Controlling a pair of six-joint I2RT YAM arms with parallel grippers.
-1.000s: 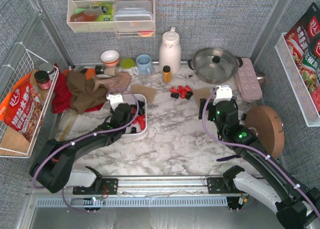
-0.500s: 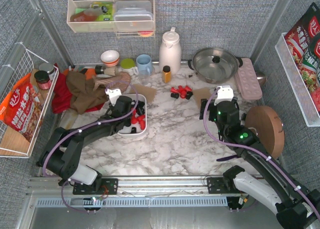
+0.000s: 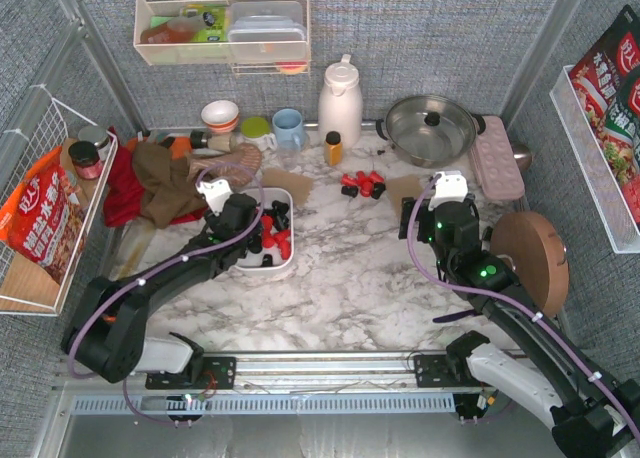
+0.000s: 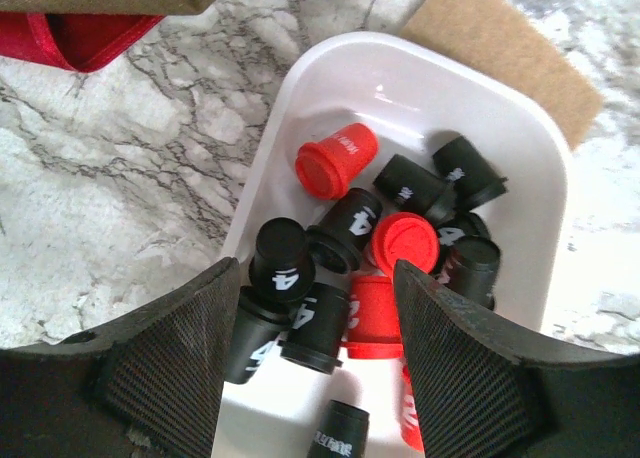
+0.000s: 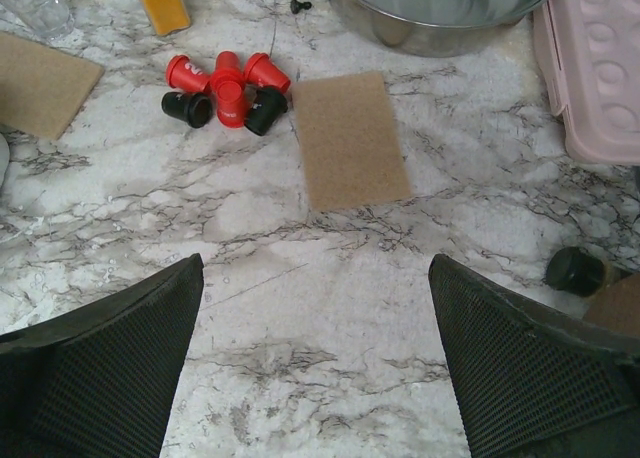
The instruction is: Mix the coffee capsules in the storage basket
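Observation:
The white storage basket (image 3: 284,262) lies left of centre on the marble table and holds several red and black coffee capsules (image 3: 272,234). My left gripper (image 3: 252,240) is open, low over the basket's near end. In the left wrist view its fingers (image 4: 170,368) straddle black and red capsules (image 4: 345,308) inside the basket (image 4: 420,108). Several more red and black capsules (image 3: 362,185) lie loose on the table at the back. My right gripper (image 3: 412,220) is open and empty over bare marble; the loose capsules (image 5: 228,88) lie ahead of it (image 5: 315,368).
Two brown pads (image 3: 288,183) (image 5: 350,138) lie near the basket and the loose capsules. Orange-yellow bottle (image 3: 333,148), white jug (image 3: 340,103), steel pot (image 3: 430,128), pink dimpled tray (image 3: 497,158), wooden disc (image 3: 530,258), heap of cloth (image 3: 165,183). A small dark round object (image 5: 573,270) lies at the right.
My left gripper has shifted left and a little back over the basket, and the capsules in it have been pushed about. The right arm has not moved.

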